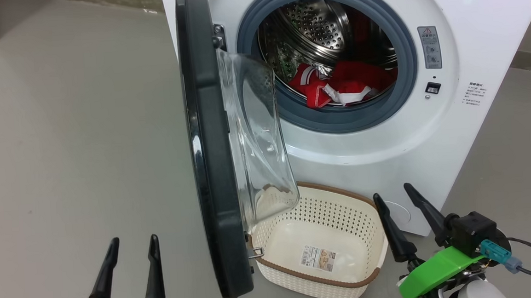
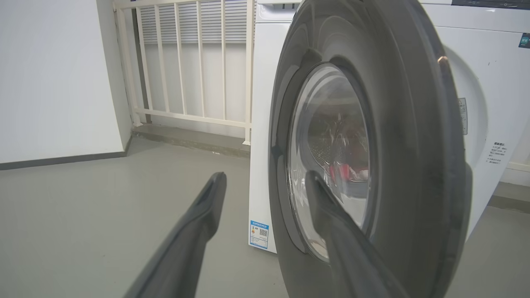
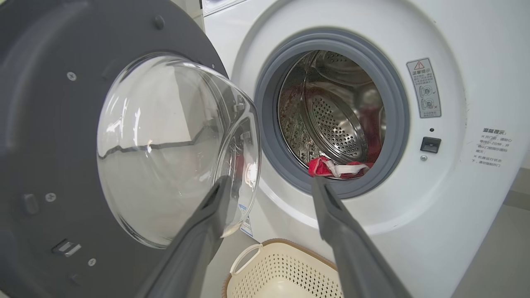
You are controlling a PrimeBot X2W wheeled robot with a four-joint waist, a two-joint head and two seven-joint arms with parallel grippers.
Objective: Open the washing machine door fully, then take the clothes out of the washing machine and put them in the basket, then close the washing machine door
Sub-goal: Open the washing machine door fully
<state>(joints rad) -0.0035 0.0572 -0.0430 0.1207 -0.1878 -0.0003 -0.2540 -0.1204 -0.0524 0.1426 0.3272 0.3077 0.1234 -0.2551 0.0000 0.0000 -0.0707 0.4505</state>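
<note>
Here, our left end effector and right end effector spread apart, empty, clothes in the washing machine well beyond the right one, basket just beside it, door between both.

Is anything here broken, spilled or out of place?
Nothing looks damaged or spilled. One small oddity: the cream perforated plastic basket seems to sit partly beneath the open round black-rimmed glass door, which overlaps the basket's left corner in the head view.
</note>
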